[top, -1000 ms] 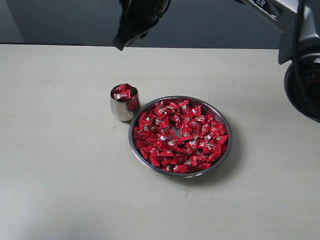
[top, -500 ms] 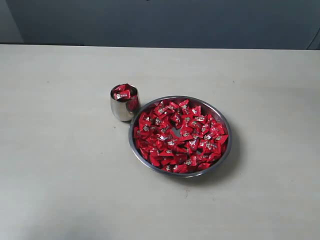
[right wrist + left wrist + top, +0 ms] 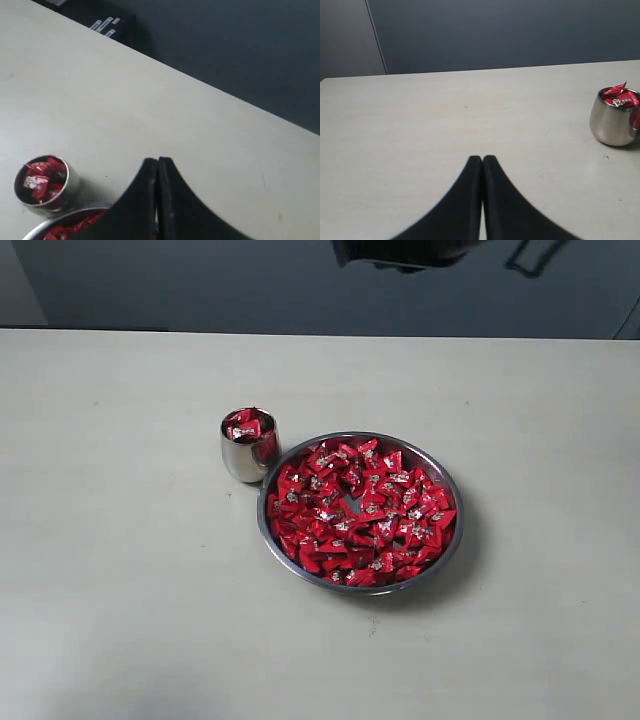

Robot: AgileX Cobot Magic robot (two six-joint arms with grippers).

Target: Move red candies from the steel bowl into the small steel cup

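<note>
I see the red candies [image 3: 360, 515] as glossy scarlet wrappers flecked with tiny silver-white marks. The steel bowl [image 3: 375, 589] shows a bright silvery rim. The small steel cup [image 3: 243, 462] is mirror-silver, and its side is tinted red by reflection. The table [image 3: 120, 540] reads as plain pale cream-beige with a few faint dark specks. Behind it the wall [image 3: 150, 285] is dark blue-grey. On my wrist feeds, the left gripper [image 3: 482, 158] and the right gripper [image 3: 158, 160] are both matte black.
</note>
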